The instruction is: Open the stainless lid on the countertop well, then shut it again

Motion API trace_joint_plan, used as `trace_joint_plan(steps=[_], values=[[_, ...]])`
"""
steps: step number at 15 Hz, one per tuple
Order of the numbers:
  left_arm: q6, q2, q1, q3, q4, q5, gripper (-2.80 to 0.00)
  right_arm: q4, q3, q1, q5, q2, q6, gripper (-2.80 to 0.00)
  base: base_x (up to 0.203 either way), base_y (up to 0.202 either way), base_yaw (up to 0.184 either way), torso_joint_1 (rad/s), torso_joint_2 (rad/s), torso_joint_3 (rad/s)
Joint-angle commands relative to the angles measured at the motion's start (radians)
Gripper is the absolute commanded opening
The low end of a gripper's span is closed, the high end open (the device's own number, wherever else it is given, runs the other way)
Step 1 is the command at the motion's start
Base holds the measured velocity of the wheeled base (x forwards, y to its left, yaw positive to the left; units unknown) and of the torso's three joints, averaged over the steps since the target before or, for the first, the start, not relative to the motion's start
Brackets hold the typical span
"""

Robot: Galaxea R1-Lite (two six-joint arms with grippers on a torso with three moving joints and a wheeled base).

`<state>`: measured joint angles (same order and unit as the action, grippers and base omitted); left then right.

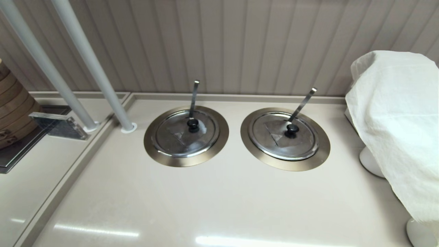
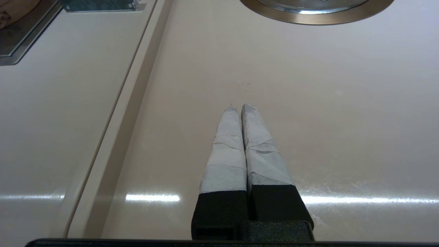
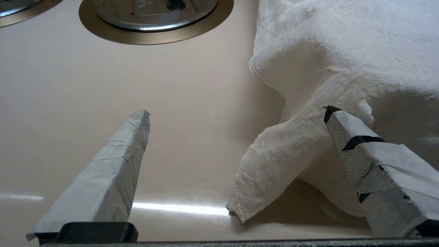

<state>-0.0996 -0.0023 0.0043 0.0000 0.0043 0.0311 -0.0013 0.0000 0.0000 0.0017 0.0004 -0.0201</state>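
Observation:
The stainless lid (image 1: 171,135) lies closed in the countertop well (image 1: 186,161), left of centre in the head view. It has a black knob (image 1: 193,124), and a straight utensil handle (image 1: 194,97) stands through it. Neither gripper shows in the head view. In the left wrist view my left gripper (image 2: 240,107) is shut and empty over bare counter, short of the well's flange (image 2: 319,17). In the right wrist view my right gripper (image 3: 238,111) is open and empty. A corner of white cloth (image 3: 274,164) hangs between its fingers, close to one of them.
The twin lid (image 1: 274,137) with the slanted handle (image 1: 301,104) sits to the right, also closed. A white cloth (image 1: 394,120) drapes something on white feet (image 1: 370,163) at the right edge. Two grey poles (image 1: 89,65), a ledge and a bamboo steamer (image 1: 10,106) stand at the left.

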Motion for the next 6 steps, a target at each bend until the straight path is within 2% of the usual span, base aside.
trace_joint_plan(steps=[1, 3, 4, 5, 6], values=[[0.000, 0.004, 0.000, 0.002, 0.000, 0.000, -2.80, 0.000, 0.000, 0.000, 0.001, 0.001, -0.005, 0.00, 0.000, 0.000, 0.000, 0.000, 0.00, 0.000], [0.008, 0.004, 0.000, 0.002, 0.002, -0.013, -2.80, 0.000, 0.000, 0.000, 0.002, 0.000, -0.003, 0.00, 0.000, 0.000, 0.000, 0.000, 0.00, 0.000], [0.039, 0.004, 0.000, 0.002, 0.001, -0.028, -2.80, 0.000, 0.000, 0.000, 0.001, 0.001, 0.008, 0.00, 0.000, 0.000, 0.000, 0.000, 0.00, 0.000], [0.095, 0.004, -0.001, 0.002, -0.002, -0.034, -2.80, 0.000, 0.000, 0.000, 0.001, 0.001, 0.008, 0.00, 0.000, 0.000, 0.000, 0.000, 0.00, 0.000], [0.111, 0.004, -0.001, 0.002, -0.005, -0.035, -2.80, 0.000, 0.000, 0.000, 0.001, 0.001, 0.008, 0.00, 0.000, 0.000, 0.000, 0.000, 0.00, 0.000]])
